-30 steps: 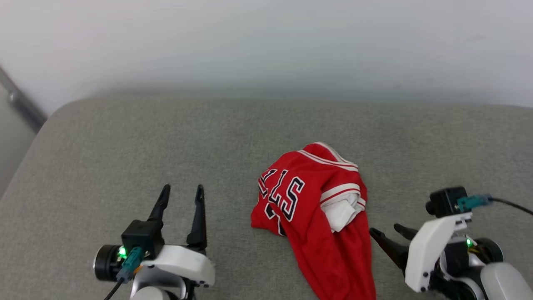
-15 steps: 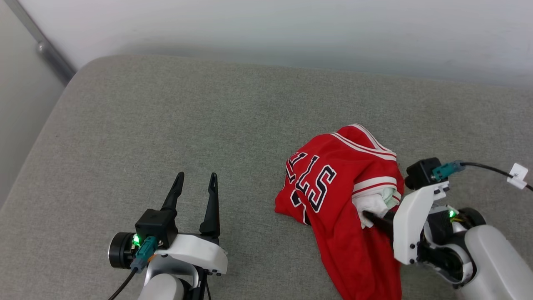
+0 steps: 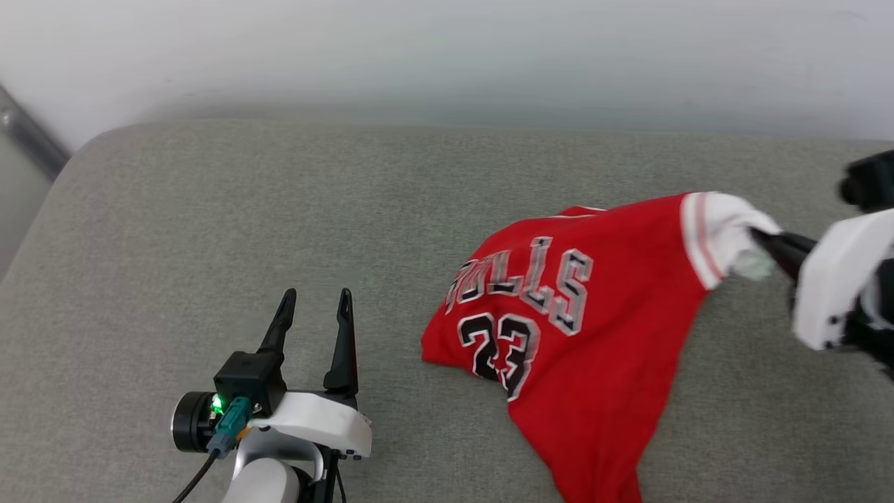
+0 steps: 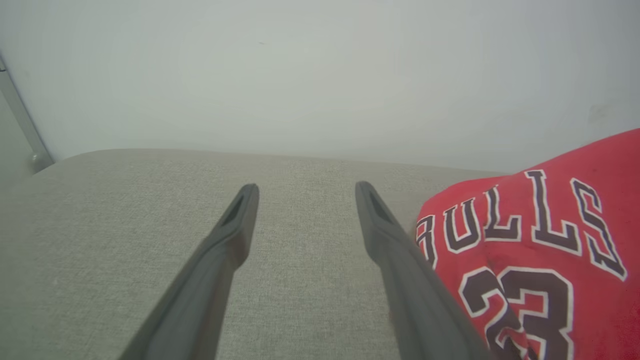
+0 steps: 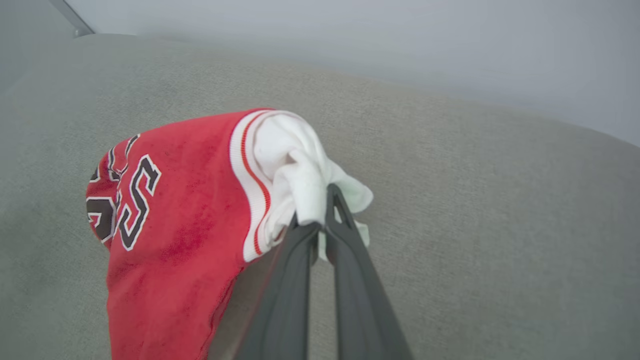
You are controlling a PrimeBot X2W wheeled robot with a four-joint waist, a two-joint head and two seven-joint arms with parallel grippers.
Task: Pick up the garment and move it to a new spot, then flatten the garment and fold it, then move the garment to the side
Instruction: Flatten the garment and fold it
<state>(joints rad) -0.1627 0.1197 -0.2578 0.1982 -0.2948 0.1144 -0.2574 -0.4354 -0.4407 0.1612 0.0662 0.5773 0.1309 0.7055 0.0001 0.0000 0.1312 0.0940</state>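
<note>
Garment: we see the red jersey [image 3: 559, 335] on the right half of the grey cushion [image 3: 244, 209]. Its black, white-edged "BULLS" and "23" face up.

Lie of the cloth: most of it drapes onto the cushion's surface. One end is lifted clear of the surface and pulled toward the cushion's right side.

Lifted end: here we see a band of white trim with a red stripe. Past the band a bunch of white lining is turned outward.

Right gripper [image 5: 320, 210]: it is above the right part of the cushion. Its two dark fingers are pinched almost together on the bunch of white lining, which bulges over their tips.

Left gripper [image 3: 316, 297]: it is over the near left part of the cushion, and its tips point toward the cushion's far edge. We see the fingers spread apart with bare cushion between them, gripping nothing.

Left gripper and cloth: in the head view they are apart on the cushion. In the left wrist view the lettered cloth shows just past one finger.

Cushion: we see woven grey fabric with a rounded far left corner. A pale wall [image 3: 447, 56] rises behind its far edge.
</note>
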